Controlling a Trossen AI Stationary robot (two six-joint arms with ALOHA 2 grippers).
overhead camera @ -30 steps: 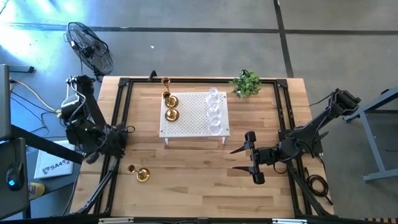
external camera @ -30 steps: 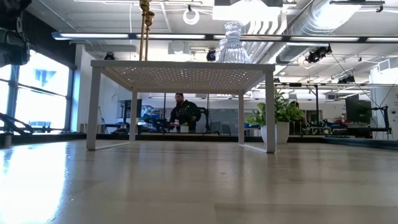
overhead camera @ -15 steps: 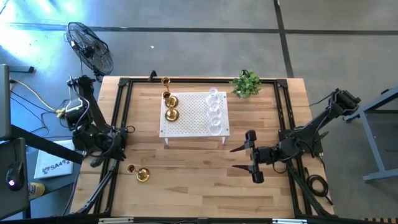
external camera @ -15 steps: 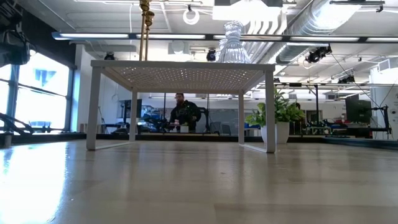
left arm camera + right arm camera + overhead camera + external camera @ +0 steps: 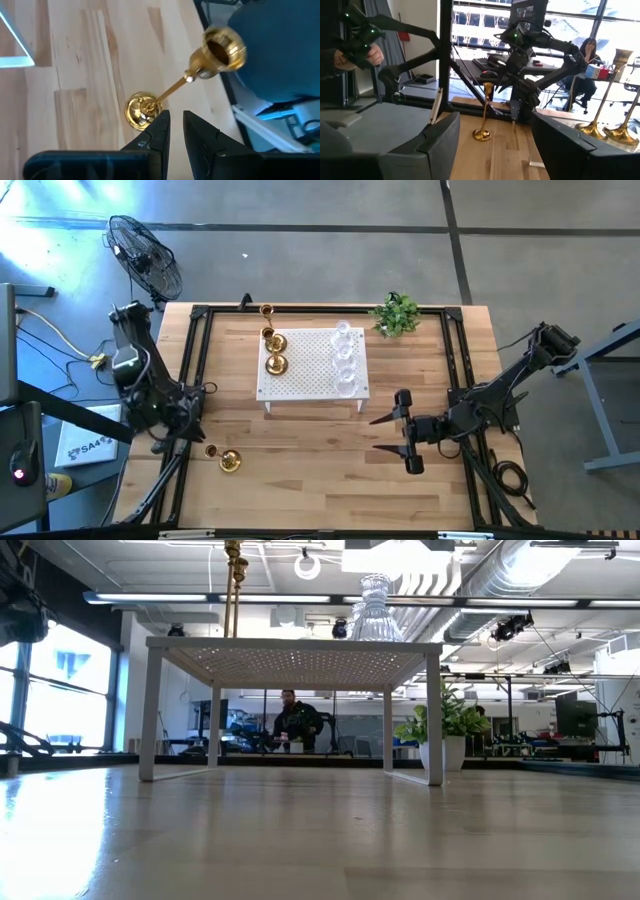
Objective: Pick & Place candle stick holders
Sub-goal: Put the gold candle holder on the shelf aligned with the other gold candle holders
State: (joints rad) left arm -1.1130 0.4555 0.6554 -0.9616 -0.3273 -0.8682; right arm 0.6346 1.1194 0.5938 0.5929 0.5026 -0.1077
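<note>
The counter [image 5: 320, 480] was a pale wood-plank top edged by a black frame [image 5: 195, 360]; a white perforated stand [image 5: 310, 365] stood on it toward the far side, with a small green plant [image 5: 396, 314] at the far right corner. One gold candle stick holder [image 5: 226, 460] stood directly on the planks near the front left; two other gold holders [image 5: 267, 313] stood on top of the stand, at its left side.

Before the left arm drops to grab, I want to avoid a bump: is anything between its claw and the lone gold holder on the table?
Nothing visible. The left claw hangs to the left of the gold holder, its fingers nearly closed, with only bare table around the base. The white stand sits farther back, out of that path.
</note>
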